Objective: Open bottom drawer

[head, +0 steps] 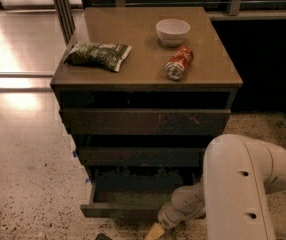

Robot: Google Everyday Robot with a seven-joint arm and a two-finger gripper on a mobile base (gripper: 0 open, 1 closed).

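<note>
My gripper (154, 231) sits low by the front right corner of the dark-brown, flat-fronted bottom drawer (125, 199), which stands part open beneath two other drawers (143, 121). I cannot tell its grasp. A straight, level outward pull should avoid jamming, I judge.

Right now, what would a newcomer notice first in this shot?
The big white arm fills the lower right corner, with its gripper low by the front of the bottom drawer, which stands partly open. On the cabinet top sit a white bowl, a red can lying on its side and a green snack bag.
</note>
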